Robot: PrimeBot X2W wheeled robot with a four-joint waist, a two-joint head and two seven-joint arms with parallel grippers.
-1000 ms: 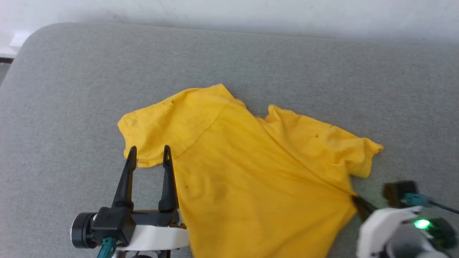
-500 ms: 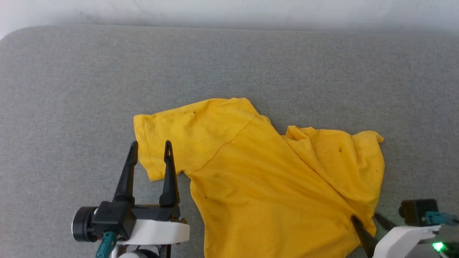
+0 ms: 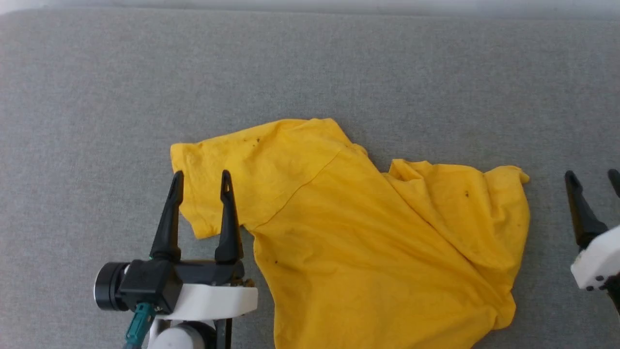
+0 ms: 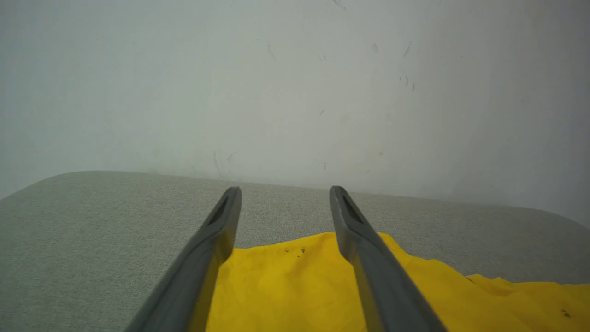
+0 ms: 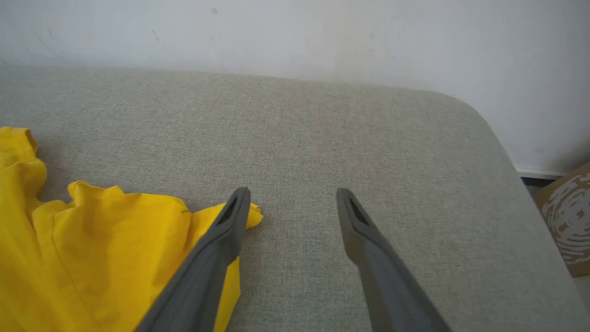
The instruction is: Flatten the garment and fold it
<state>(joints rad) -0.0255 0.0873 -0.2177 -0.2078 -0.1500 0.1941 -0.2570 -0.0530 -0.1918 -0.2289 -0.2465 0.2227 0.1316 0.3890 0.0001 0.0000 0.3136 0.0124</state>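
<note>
gripper [image 5: 292, 193]: we see its two fingers spread wide, with nothing between them but bare cushion.
shirt [image 5: 92, 244]: yellow and rumpled, lying at the view's left. The finger on that side crosses its corner; we cannot tell if they touch.
cushion [image 5: 392, 138]: grey fabric, with a rounded far corner.
wall [image 5: 322, 32]: pale and scuffed, behind the cushion.
box [image 5: 564, 216]: brown with white print, past the cushion's right edge.

The yellow shirt [image 3: 368, 252] is laid plain side up on the grey worktop [image 3: 310, 63], wrinkled; the left sleeve is spread flat, the right sleeve is bunched and folded inward.
</note>
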